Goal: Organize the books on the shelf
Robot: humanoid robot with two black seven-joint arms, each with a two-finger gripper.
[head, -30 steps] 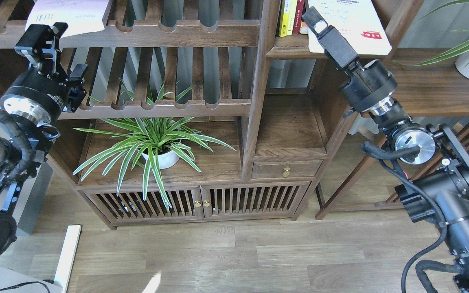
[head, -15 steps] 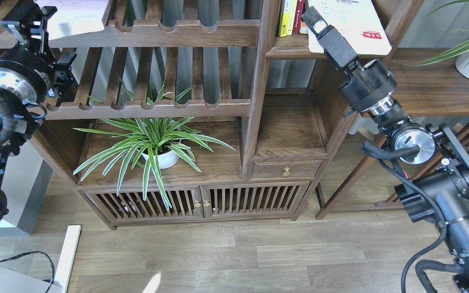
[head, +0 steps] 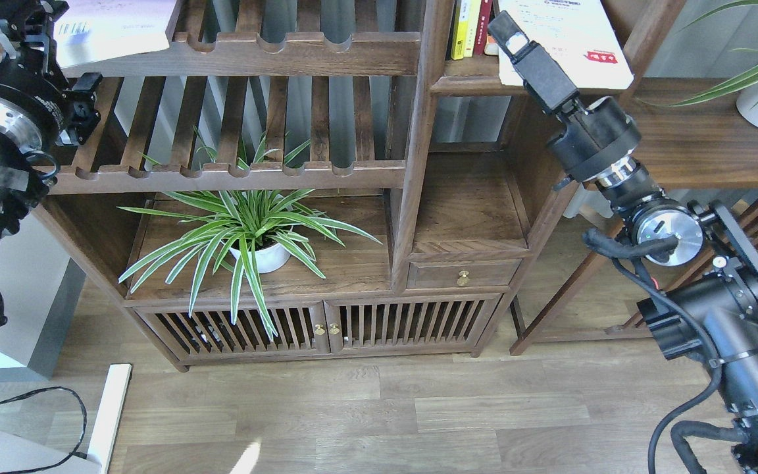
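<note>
My left gripper is up by the corner of the pale book that lies on the top slatted rack. It looks dark and bunched up, so I cannot tell if its fingers are apart or together. My right gripper sits on the near edge of the big white book, which lies flat on the solid shelf and sticks out past the front. I cannot tell if it is pinching the book. Some books stand upright just beside it. I think the good way is to go slow, get one finger under the pale book's corner, and lift it level so it does not slide off
</note>
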